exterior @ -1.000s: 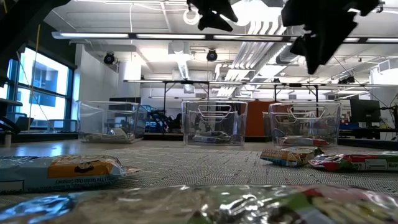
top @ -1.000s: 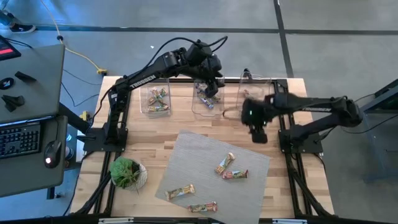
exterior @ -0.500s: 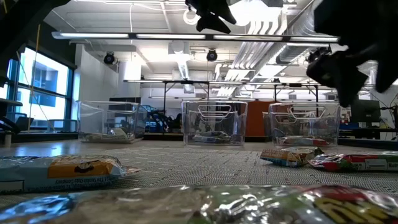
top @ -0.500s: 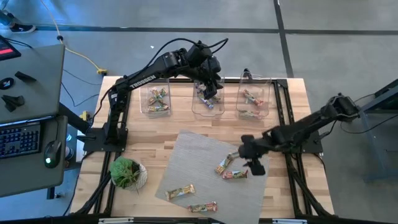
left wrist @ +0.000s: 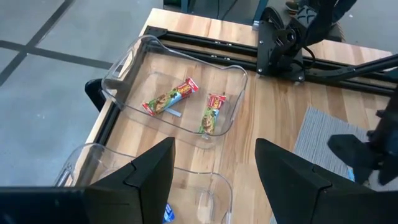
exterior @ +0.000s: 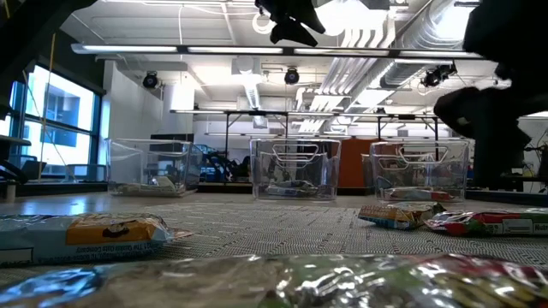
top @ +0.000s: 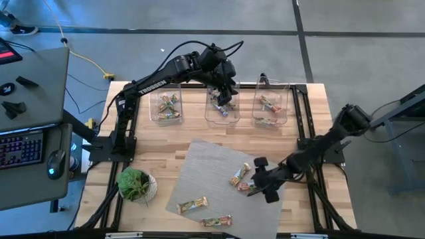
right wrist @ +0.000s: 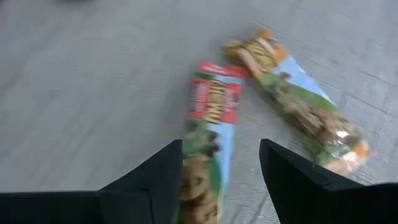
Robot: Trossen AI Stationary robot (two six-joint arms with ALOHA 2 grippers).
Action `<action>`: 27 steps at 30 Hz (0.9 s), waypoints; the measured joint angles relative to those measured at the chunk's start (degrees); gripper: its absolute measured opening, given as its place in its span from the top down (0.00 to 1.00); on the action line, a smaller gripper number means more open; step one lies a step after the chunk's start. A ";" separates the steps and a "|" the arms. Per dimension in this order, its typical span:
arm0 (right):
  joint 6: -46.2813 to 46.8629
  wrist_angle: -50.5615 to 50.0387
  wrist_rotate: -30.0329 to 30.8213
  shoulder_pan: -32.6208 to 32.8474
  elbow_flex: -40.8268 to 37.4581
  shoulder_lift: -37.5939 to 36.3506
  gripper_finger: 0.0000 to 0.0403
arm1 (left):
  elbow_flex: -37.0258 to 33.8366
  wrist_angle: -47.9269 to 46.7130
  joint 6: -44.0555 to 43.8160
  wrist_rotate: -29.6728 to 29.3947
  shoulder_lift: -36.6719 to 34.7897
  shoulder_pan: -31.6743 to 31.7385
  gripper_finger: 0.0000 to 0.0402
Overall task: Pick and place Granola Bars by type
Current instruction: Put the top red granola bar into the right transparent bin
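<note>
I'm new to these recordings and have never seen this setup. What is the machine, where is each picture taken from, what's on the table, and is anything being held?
Two dark robot arms work at a wooden table. One picture looks straight down, one looks level from the tabletop, and one comes from each arm's wrist. At the back stand three clear bins with wrapped granola bars inside. More bars lie on a grey mat, beside a small plant. The left gripper hangs open over the middle bin, holding nothing. The right gripper is down at the mat, open, its fingers on either side of a red-and-green bar. A yellow-and-green bar lies next to it.
</note>
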 joint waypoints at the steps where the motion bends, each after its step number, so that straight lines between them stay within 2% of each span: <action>1: 0.94 0.08 1.12 0.11 0.00 0.62 0.51 | 0.00 -0.01 -0.02 0.00 0.00 0.00 0.46; 11: 5.75 4.48 -0.98 1.10 0.00 7.24 0.51 | 0.00 -0.50 -0.39 0.04 0.00 0.00 0.46; 19: 5.17 3.06 1.40 1.15 0.31 10.55 0.52 | 0.00 -0.57 -0.39 0.07 0.00 0.00 0.46; 23: 5.70 3.17 1.12 1.06 0.20 9.39 0.58 | 0.00 -0.59 -0.41 0.07 0.00 0.00 0.46; 27: 5.81 2.23 0.00 0.99 -0.06 6.54 0.70 | 0.00 -0.58 -0.41 0.07 0.00 0.00 0.46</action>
